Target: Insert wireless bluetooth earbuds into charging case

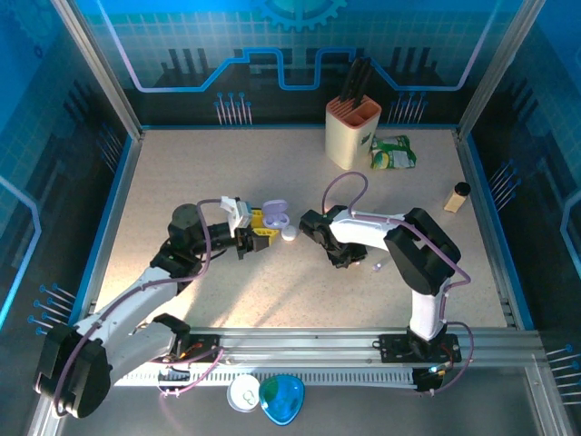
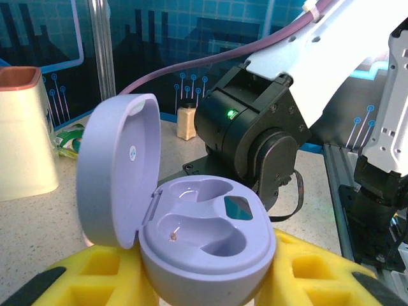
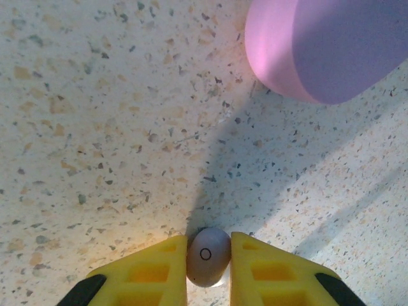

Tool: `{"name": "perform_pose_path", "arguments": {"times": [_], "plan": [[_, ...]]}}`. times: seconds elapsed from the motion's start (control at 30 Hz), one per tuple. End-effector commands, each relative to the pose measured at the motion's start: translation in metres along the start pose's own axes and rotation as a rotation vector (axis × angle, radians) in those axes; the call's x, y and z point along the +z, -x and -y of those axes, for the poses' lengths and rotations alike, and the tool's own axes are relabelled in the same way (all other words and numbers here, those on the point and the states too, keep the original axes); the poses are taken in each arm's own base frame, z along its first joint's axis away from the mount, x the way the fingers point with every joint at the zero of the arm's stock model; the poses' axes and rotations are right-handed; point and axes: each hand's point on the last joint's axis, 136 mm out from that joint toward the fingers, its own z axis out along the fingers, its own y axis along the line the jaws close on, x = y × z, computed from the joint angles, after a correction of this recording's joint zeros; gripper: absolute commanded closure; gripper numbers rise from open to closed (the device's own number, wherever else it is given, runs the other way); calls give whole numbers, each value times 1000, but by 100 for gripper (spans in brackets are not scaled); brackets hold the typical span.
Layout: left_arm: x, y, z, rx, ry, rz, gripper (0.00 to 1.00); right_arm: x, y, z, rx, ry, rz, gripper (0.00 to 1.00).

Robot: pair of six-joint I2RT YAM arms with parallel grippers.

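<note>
A lilac charging case (image 2: 204, 239) stands open, its lid (image 2: 118, 166) tipped up to the left and both wells empty. My left gripper (image 2: 207, 284) is shut on its base, with a yellow finger on each side. In the top view this case (image 1: 274, 216) sits at the tip of the left gripper (image 1: 261, 232). Just to its right, my right gripper (image 3: 208, 247) is down at the tabletop, shut on a small lilac-grey earbud (image 3: 207, 256) with a ring mark. A pink rounded thing on the table shows at the right wrist view's top right. Another tiny earbud (image 1: 377, 266) lies by the right arm.
A cream knife block (image 1: 352, 133), a green packet (image 1: 393, 153) and a small bottle (image 1: 457, 196) stand at the back right. A blue case (image 1: 281, 398) and a white round lid (image 1: 243, 392) lie in front of the arm rail. The right arm's wrist (image 2: 255, 134) is close behind the case.
</note>
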Motion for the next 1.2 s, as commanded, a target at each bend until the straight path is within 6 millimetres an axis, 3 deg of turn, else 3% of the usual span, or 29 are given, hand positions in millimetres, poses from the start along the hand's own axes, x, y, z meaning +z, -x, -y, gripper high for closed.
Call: {"name": "perform_pose_path", "arguments": {"times": [0.0,0.13,0.33,0.6,0.93,1.17], "plan": [[0,6,3,22,-26,23,74,-4,-4,1,10,11,5,80],[1,6,5,28,-47,27,74,-20,6,-3,44,105,81,80],[5,3,6,27,-71,20,75,-60,22,-6,130,342,176,80],[15,-6,7,13,-105,-11,75,-133,39,-14,102,764,343,81],[27,-5,12,6,-159,-26,75,-223,35,-8,-72,1030,582,81],[28,-3,14,-5,-165,-29,75,-267,24,-4,-198,1144,692,81]]}}
